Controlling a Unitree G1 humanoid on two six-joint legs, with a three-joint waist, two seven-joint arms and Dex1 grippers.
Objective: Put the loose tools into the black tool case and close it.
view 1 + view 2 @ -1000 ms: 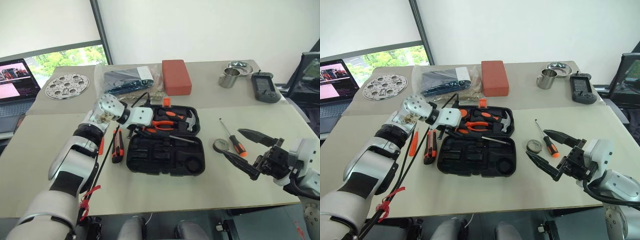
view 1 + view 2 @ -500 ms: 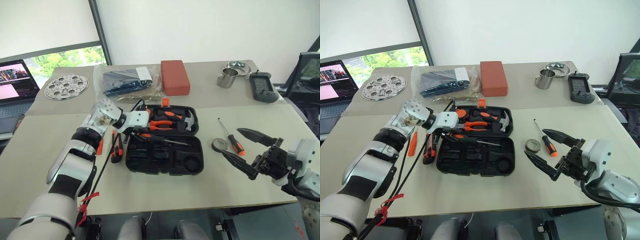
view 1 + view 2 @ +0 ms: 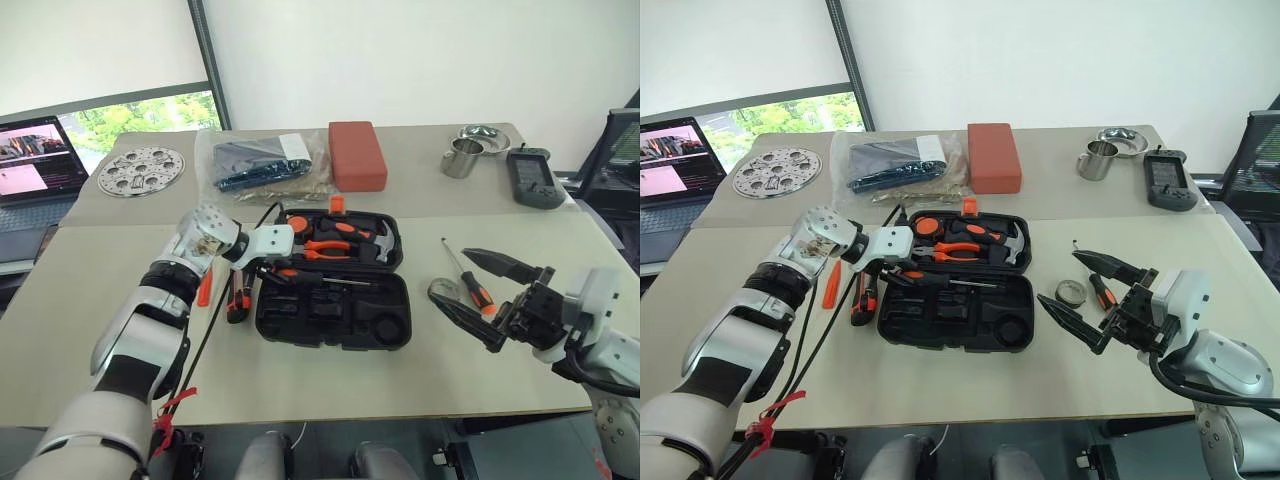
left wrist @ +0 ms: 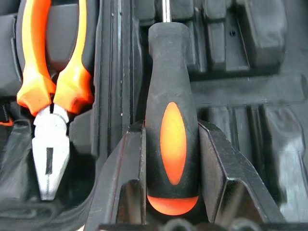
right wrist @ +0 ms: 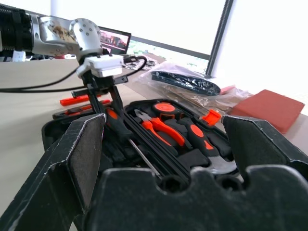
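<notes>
**On the Counter: Left Fingers Flank a Screwdriver Over the Open Case**

Nearest the robot, the right gripper (image 3: 1080, 300) hovers above the counter (image 3: 330, 375) with its fingers spread wide and empty. Just beyond its tips lie a small silver-grey tape roll (image 3: 1070, 292) and an orange-and-black screwdriver (image 3: 470, 283), the roll partly hidden in the left eye view.

At centre the black tool case (image 3: 335, 320) lies open, pliers (image 3: 325, 249) and a hammer seated in its far half. The left gripper (image 4: 171, 159) reaches over the case's left edge; its fingers (image 4: 127, 163) flank the handle of a black-and-orange screwdriver (image 4: 171, 125). Whether they press it or stand just clear cannot be told. The shaft lies across the moulded recesses.

Left of the case lie a utility knife (image 3: 238, 297) and a slim orange screwdriver (image 3: 205, 290), both partly covered by the arm.

Farther back stand a red-brown block (image 3: 358, 155), a clear bag (image 3: 262, 162), a steel cup (image 3: 460, 157) and a grey handheld device (image 3: 528, 175).
</notes>
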